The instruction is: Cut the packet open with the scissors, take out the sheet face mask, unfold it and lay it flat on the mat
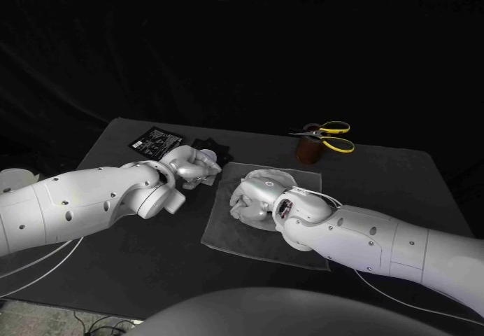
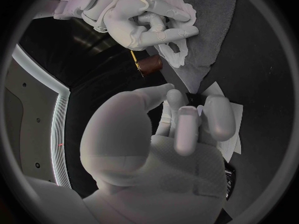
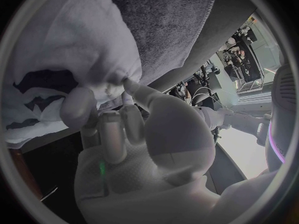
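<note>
While the packet (image 1: 155,140) lies diagonally on the desk (image 1: 403,182), the left robot hand (image 1: 191,166) hovers curled just beside it, grip indeterminable. The right robot hand (image 1: 259,195) pinches the bunched sheet face mask (image 3: 72,40) over the mat (image 1: 227,236). The scissors (image 1: 329,135) point handles rightward.

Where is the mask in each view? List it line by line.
Head view: mask bunched at the right hand, on the mat.
Left wrist view: mask hanging from the right hand, over the mat.
Right wrist view: mask pinched by the right hand, against the mat.
Shared landmark: the mat.
</note>
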